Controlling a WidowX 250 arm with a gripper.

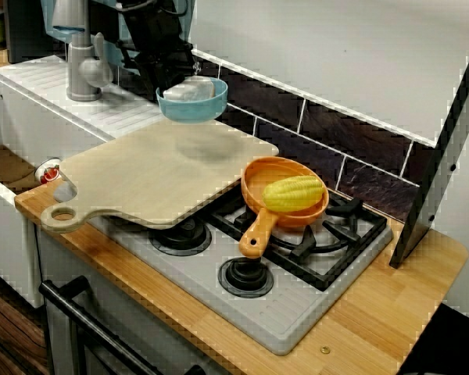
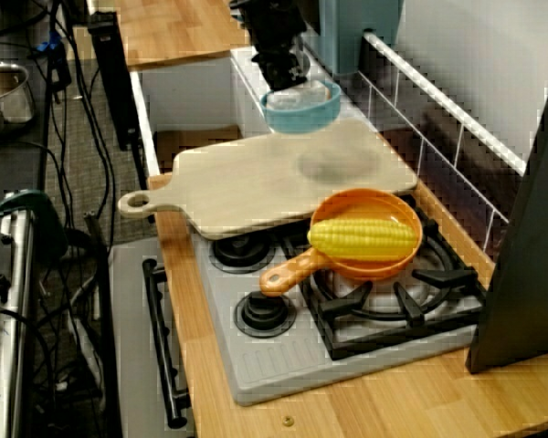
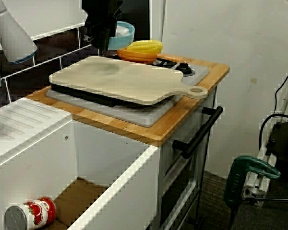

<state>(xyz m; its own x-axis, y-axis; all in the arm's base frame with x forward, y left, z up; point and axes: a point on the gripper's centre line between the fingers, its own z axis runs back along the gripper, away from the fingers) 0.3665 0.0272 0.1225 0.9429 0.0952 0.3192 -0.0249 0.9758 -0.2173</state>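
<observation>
We hold 1 blue bowl [image 1: 192, 108] by its rim, the gripper [image 1: 185, 86] clamped on it, above the board [image 1: 156, 176] at its 12 o'clock edge. Best held level, clear of the pan [image 1: 255, 234] with corn [image 1: 294, 193] at 3 o'clock.

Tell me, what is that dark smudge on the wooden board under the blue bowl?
A shadow of the blue bowl, held up by the tool: a soft grey patch on the board in the front view, fuzzy-edged in the view from the stove's end, faint in the view from the sink side.
</observation>
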